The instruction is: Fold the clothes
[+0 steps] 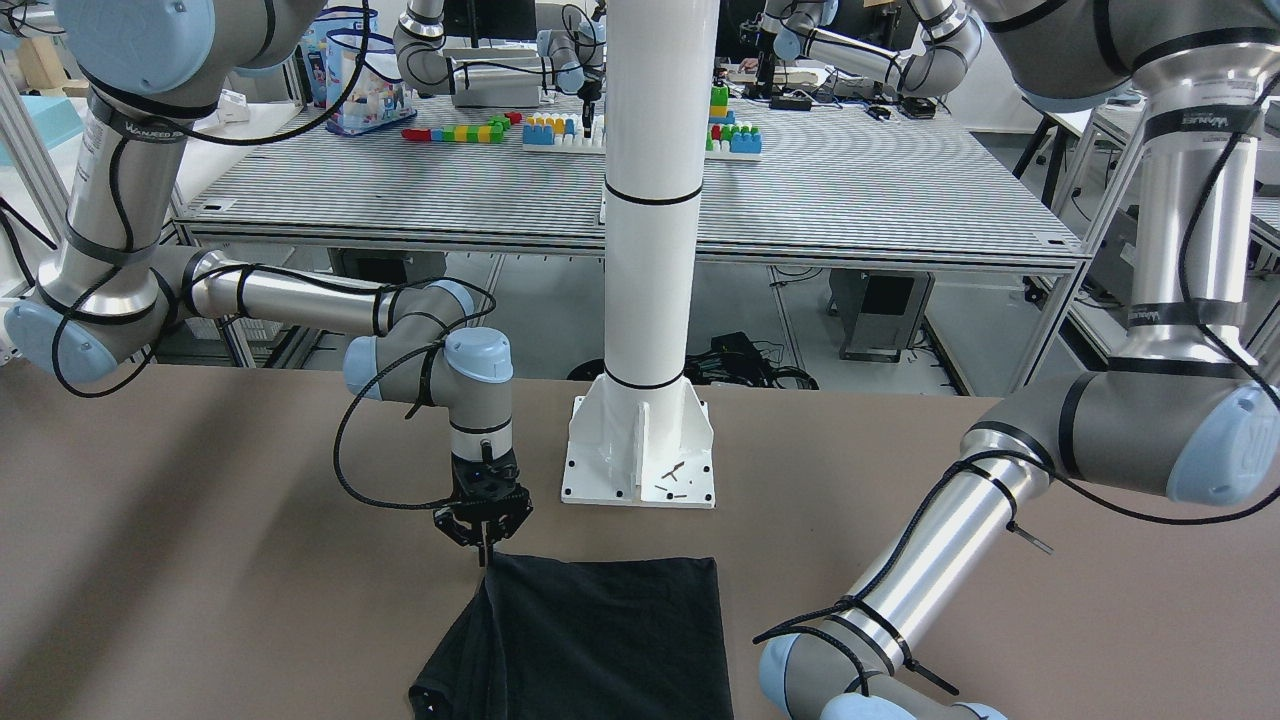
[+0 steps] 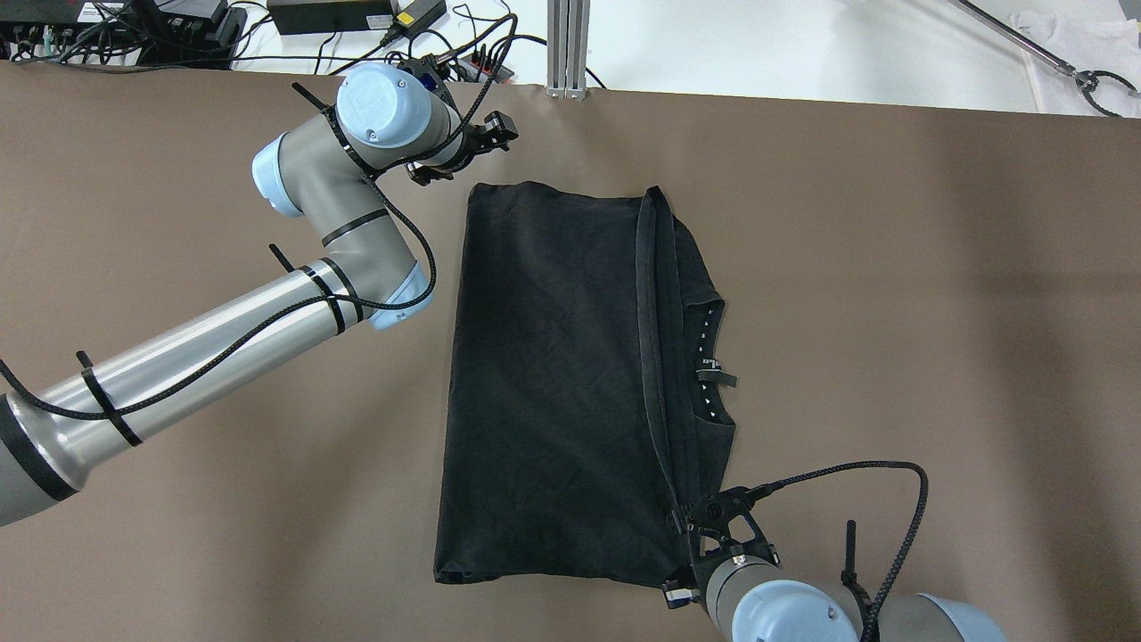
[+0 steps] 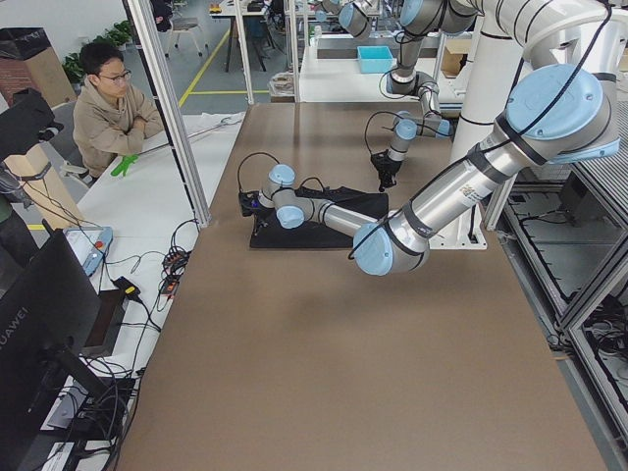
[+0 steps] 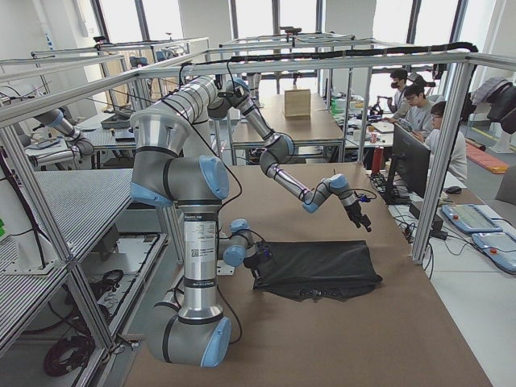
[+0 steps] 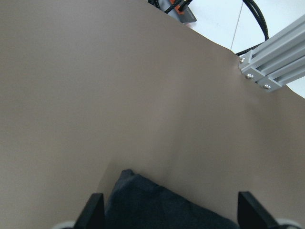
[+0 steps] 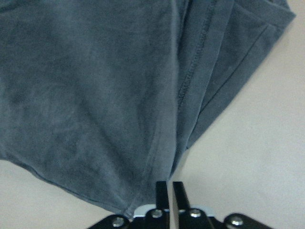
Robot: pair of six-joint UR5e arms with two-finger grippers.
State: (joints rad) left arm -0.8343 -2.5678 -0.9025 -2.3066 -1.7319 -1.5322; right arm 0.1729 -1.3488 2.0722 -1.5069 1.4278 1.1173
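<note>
On the brown table (image 2: 891,312): a plain, soft, rectangular black fabric piece (image 2: 553,383) lies spread near the middle. It sits just in front of the square base plate (image 1: 690,480) of a tall white pillar (image 1: 655,250), close to the plate but apart from it.
Fabric layers: one layer is folded over another. A stitched hem runs along the top layer's edge on the robot's right side, and a curved edge with a small tag pokes out beyond it.
Right claw (image 6: 167,188): its two fingers are pressed together, pinching the fabric's corner nearest the robot, on its right side. Creases fan out across the fabric from the pinch.
Left claw (image 5: 171,207): its two fingers stand wide apart and hold nothing. It hovers over the fabric's far corner on the robot's left side, and that corner shows between the fingers. Whether they touch it, I cannot tell.
Behind the pillar: coloured toy blocks (image 1: 470,132) sit on a striped grey table (image 1: 850,190).
Beside the table: a seated man in glasses and a beige top (image 3: 113,113) looks on.
</note>
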